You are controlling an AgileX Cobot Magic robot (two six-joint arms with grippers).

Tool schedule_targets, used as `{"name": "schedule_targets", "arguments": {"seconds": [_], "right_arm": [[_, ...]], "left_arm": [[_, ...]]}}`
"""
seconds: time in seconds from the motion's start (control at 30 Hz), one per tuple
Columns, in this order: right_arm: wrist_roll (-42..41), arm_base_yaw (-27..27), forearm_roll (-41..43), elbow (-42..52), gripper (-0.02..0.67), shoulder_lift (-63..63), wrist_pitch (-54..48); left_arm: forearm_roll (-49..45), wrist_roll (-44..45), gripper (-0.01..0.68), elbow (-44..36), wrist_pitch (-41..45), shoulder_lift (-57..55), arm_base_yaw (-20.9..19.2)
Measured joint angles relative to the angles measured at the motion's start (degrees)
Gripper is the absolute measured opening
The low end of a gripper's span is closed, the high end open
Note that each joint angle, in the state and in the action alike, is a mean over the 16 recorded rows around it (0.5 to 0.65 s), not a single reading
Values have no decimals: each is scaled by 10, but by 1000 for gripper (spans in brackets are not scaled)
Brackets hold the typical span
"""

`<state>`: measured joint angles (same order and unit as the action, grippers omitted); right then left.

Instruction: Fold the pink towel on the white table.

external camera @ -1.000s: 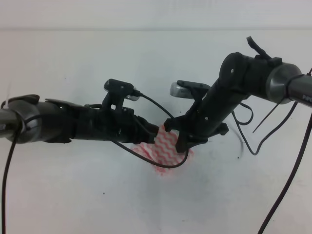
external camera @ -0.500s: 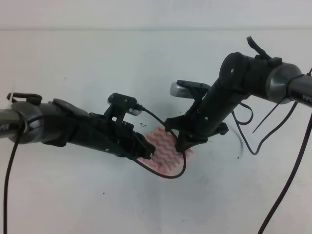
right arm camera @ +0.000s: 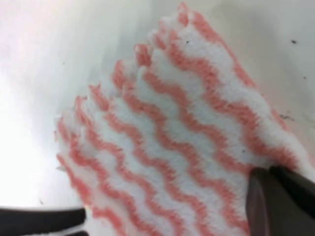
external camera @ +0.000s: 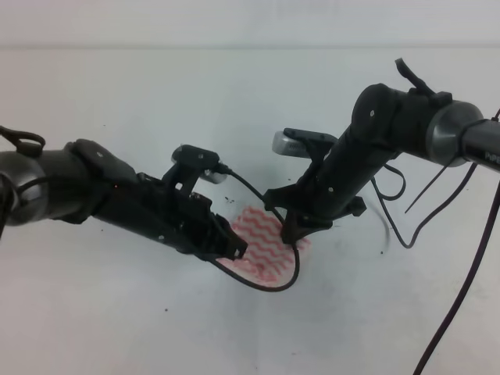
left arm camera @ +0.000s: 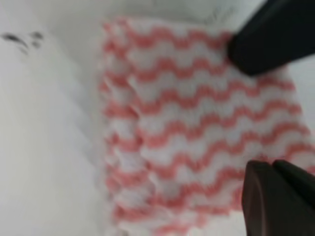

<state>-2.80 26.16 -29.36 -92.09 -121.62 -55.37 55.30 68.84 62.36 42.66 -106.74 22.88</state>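
The pink towel (external camera: 266, 242) lies flat and folded small on the white table (external camera: 117, 312), near the middle. It fills the left wrist view (left arm camera: 197, 123) and the right wrist view (right arm camera: 172, 132), with stacked layers along one edge. My left gripper (external camera: 237, 250) is shut, its tips (left arm camera: 268, 169) resting on the towel's near-left edge. My right gripper (external camera: 291, 233) is shut, its tips (right arm camera: 270, 172) pressing on the towel's far-right corner. Whether either one pinches a layer is hidden. Each gripper shows in the other's wrist view: the right (left arm camera: 268, 42), the left (right arm camera: 44, 216).
A black cable loop (external camera: 291, 273) from the left wrist hangs over the towel's near-right part. More black cables (external camera: 406, 226) hang from the right arm at the right. The table's far edge (external camera: 234, 47) runs along the top.
My left arm has swung down and toward the near left, so its gripper went from the towel's far-left side to its near-left edge. More of the towel shows. The right arm has not moved.
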Motion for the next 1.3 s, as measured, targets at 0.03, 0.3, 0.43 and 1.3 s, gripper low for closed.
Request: {"name": "schedule_targets", "arguments": {"seconds": [0.03, 0.3, 0.43, 1.3], "right_arm": [[0, 0, 0, 0, -18, 0, 0], [0, 0, 0, 0, -18, 1, -1], [0, 0, 0, 0, -18, 1, -2], [9, 0, 5, 0, -18, 1, -4]], "left_arm": [[-11, -11, -4, 0, 2, 1, 0], [-80, -78, -4, 0, 4, -4, 0], [-101, -96, -4, 0, -5, 2, 0], [61, 19, -4, 0, -103, -34, 0]]}}
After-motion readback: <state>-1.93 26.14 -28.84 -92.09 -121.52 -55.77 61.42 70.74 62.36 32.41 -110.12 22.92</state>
